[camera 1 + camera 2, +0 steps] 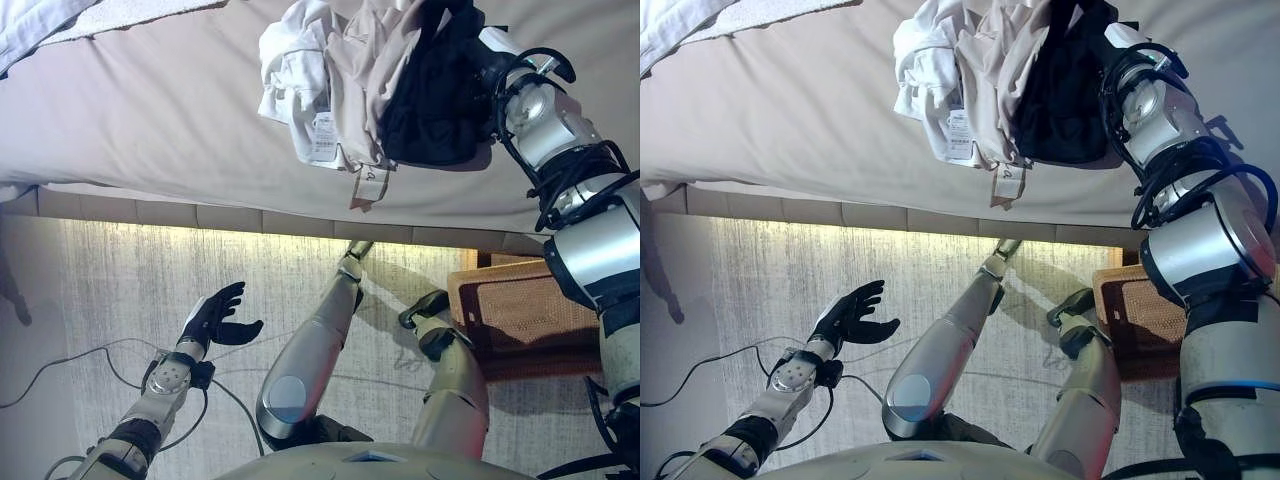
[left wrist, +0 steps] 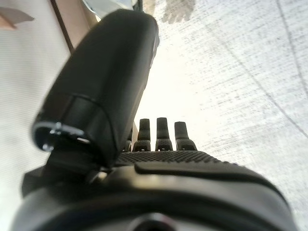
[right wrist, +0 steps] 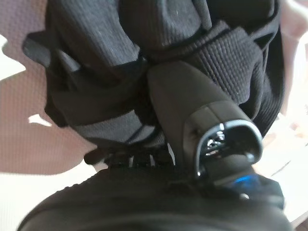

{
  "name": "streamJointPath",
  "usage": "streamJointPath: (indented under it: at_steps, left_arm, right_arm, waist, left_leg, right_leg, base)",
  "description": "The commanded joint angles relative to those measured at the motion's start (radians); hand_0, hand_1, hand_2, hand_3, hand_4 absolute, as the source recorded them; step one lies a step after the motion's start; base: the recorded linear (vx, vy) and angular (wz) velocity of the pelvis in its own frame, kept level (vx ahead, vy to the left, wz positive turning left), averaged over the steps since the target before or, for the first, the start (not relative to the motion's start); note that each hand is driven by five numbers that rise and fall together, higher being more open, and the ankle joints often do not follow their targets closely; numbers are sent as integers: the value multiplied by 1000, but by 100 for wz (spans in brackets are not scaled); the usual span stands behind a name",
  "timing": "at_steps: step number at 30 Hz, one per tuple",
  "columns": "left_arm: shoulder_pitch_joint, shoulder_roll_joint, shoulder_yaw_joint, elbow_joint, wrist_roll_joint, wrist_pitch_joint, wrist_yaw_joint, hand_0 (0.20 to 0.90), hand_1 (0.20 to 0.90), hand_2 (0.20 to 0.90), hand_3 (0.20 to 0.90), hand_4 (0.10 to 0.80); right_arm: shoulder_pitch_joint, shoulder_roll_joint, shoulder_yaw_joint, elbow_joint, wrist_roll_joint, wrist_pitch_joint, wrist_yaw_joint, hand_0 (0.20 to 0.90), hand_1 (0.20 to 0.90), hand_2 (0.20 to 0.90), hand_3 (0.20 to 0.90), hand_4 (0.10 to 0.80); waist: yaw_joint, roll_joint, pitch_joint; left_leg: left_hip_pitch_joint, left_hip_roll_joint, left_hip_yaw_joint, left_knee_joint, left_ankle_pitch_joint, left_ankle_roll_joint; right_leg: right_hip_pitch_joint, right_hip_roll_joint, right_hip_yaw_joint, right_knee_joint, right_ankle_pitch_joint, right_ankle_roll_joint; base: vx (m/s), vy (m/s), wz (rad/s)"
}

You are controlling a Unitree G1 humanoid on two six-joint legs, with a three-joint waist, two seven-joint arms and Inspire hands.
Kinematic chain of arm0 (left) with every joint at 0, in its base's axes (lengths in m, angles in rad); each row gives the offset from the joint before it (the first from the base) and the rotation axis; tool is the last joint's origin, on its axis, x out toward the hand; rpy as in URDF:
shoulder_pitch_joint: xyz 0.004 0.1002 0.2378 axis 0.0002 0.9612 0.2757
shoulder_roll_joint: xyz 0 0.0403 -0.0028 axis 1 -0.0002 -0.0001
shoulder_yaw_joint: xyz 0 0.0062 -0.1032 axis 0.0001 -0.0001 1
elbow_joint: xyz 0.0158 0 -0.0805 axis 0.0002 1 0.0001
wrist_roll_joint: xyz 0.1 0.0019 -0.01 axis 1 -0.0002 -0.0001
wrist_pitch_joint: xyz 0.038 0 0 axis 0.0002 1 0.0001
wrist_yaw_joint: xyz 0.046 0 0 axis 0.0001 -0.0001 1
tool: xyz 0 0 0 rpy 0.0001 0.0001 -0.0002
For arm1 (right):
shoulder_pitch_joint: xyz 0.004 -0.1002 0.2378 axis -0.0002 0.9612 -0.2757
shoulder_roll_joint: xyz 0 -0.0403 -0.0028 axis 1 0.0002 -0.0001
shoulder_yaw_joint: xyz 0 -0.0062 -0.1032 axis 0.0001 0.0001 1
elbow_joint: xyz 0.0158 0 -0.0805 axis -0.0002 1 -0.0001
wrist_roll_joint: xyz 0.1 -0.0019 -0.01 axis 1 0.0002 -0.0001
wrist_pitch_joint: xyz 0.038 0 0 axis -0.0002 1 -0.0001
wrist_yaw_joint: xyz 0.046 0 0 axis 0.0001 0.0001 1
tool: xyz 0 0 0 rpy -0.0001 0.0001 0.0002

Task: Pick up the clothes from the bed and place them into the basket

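A bundle of clothes (image 1: 350, 80) lies on the bed (image 1: 150, 110), made of a white garment (image 1: 295, 70), a beige one (image 1: 365, 60) and a black one (image 3: 106, 62). My right hand (image 1: 487, 62), still open, reaches into the bundle from the right side. Its thumb (image 3: 178, 91) presses into the black knit and its fingers are buried in the folds. Low on the left, over the rug, my left hand (image 1: 215, 318) is held open with nothing in it. The brown wicker basket (image 1: 515, 315) stands on the floor at the right, below the bed's edge.
More white cloth (image 1: 40, 25) lies on the bed's far left corner. A pale rug (image 1: 120, 280) covers the floor between the bed and me. The bed's padded side rail (image 1: 200, 215) runs across the middle of the view.
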Motion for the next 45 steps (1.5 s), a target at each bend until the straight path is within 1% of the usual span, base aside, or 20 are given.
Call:
streamJointPath:
  at_steps: [1,6,10,12,13,15,17,21,23,24,26,27,28,29,30,33,37,40,43,45]
  left_arm:
    - [63,82,-8,-8,-1,-21,30,900,900,900,900,800]
    - [63,89,-18,-52,-1,-6,55,900,900,900,900,800]
    - [61,94,-29,-66,4,-2,75,900,900,900,900,800]
    - [60,94,-29,-75,17,6,87,900,900,900,900,800]
    - [57,94,-32,-80,22,11,99,900,900,900,900,800]
    - [55,99,-36,-95,17,25,109,900,900,900,900,800]
    - [58,105,-37,-109,19,37,116,900,900,900,900,800]
    - [84,123,-26,-136,29,65,108,900,900,900,900,800]
    - [85,116,-20,-168,53,127,122,900,900,900,900,800]
    - [71,111,-17,-164,64,152,128,900,900,900,900,800]
    - [15,73,2,-86,91,184,126,900,900,900,900,800]
    - [-4,57,7,-59,95,196,130,900,900,900,900,800]
    - [-42,23,15,-11,87,229,146,900,900,900,900,800]
    - [-50,12,16,3,84,237,153,900,900,900,900,800]
    - [-73,-12,25,33,78,263,165,900,900,900,900,800]
    - [-100,-58,33,92,67,288,180,900,900,900,900,800]
    - [-110,-95,52,137,54,314,174,900,900,900,900,800]
    - [-62,-106,90,125,78,343,161,900,900,900,900,800]
    - [-14,-112,117,110,107,354,154,900,900,900,900,800]
    - [17,-117,139,108,135,358,147,900,900,900,900,800]
  right_arm:
    - [116,-37,37,53,-38,93,10,300,300,300,200,100]
    - [134,-57,13,69,-19,113,-39,300,300,300,200,100]
    - [154,-70,-28,87,32,134,-141,300,300,300,200,100]
    - [170,-79,-60,104,47,162,-220,300,300,300,200,100]
    - [189,-93,-93,120,96,159,-273,300,300,300,200,100]
    - [206,-103,-136,126,192,114,-322,300,300,300,200,100]
    - [227,-115,-193,109,293,35,-362,300,300,300,200,100]
    - [296,-132,-308,30,501,-140,-328,300,300,300,200,100]
    - [361,-104,-378,-15,553,-216,-310,300,300,300,200,100]
    - [373,-86,-393,-38,598,-226,-302,300,300,300,200,100]
    - [388,-50,-412,-113,673,-226,-283,300,300,300,200,100]
    - [400,-44,-418,-154,701,-216,-272,300,300,300,200,100]
    - [455,-32,-439,-258,734,-196,-272,300,300,300,200,100]
    - [484,-29,-445,-292,764,-207,-272,300,300,300,200,100]
    - [563,-11,-478,-384,797,-218,-272,300,300,300,200,100]
    - [730,31,-535,-513,828,-302,-210,300,300,300,200,100]
    - [925,103,-612,-689,834,-343,-154,300,300,300,200,100]
    - [1152,160,-679,-834,818,-382,-89,300,300,300,200,100]
    - [1271,200,-718,-928,791,-400,-49,300,300,300,200,100]
    - [1338,227,-743,-982,760,-420,-62,300,300,300,200,100]
  waist:
    - [26,52,6]
    - [20,50,6]
    - [13,46,6]
    - [7,43,6]
    - [0,42,6]
    - [-8,39,5]
    - [-19,36,4]
    - [-40,12,-36]
    - [-50,-16,-69]
    - [-52,-27,-79]
    - [-76,-61,-115]
    - [-90,-69,-129]
    - [-125,-83,-158]
    - [-137,-85,-167]
    - [-174,-94,-190]
    - [-230,-95,-228]
    - [-299,-85,-275]
    - [-353,-85,-332]
    - [-380,-88,-372]
    - [-399,-90,-398]
  left_leg:
    - [-44,-23,91,18,27,87]
    - [-23,-23,97,14,25,87]
    - [2,-22,99,6,21,86]
    - [22,-22,102,2,17,85]
    - [35,-20,103,0,13,84]
    - [57,-18,105,-6,9,80]
    - [85,-15,109,-11,3,73]
    - [139,1,118,-38,-9,55]
    - [179,16,130,-76,-12,50]
    - [186,25,141,-98,21,52]
    - [227,52,161,-145,28,43]
    - [243,62,170,-164,31,40]
    - [287,84,191,-218,41,31]
    - [306,89,197,-239,46,29]
    - [345,99,215,-285,53,25]
    - [420,106,235,-368,70,23]
    - [503,112,259,-418,71,20]
    - [587,116,275,-455,67,22]
    - [632,119,286,-478,68,23]
    - [657,122,292,-487,64,24]
  right_leg:
    - [22,18,51,-24,65,49]
    - [44,16,50,-38,75,51]
    - [73,20,50,-55,83,52]
    - [99,22,52,-72,88,51]
    - [119,23,52,-86,96,51]
    - [148,31,53,-110,101,50]
    - [189,37,55,-141,109,48]
    - [268,62,63,-213,119,47]
    - [324,77,72,-268,125,57]
    - [339,83,58,-294,150,50]
    - [379,105,69,-343,151,52]
    - [388,111,76,-354,151,53]
    - [409,124,96,-385,154,57]
    - [417,128,105,-396,157,58]
    - [435,133,128,-424,164,61]
    - [472,140,162,-475,184,65]
    - [504,147,193,-497,193,61]
    - [543,154,212,-516,204,63]
    - [570,160,219,-536,216,66]
    - [586,162,223,-546,222,69]
  base:
    - [-29,-17,13]
    - [-16,-20,4]
    - [-4,-30,2]
    - [-14,-61,3]
    - [-30,-80,5]
    - [-37,-58,3]
    - [-30,-49,2]
    - [-7,-49,0]
    - [12,-72,-10]
    - [-4,-68,-17]
    - [4,-25,-34]
    - [9,48,-37]
    - [7,94,-24]
    - [-3,142,-35]
    - [0,134,-44]
    - [3,151,-36]
    - [21,140,-21]
    - [137,57,-23]
    - [92,-2,-22]
    - [88,-21,-21]
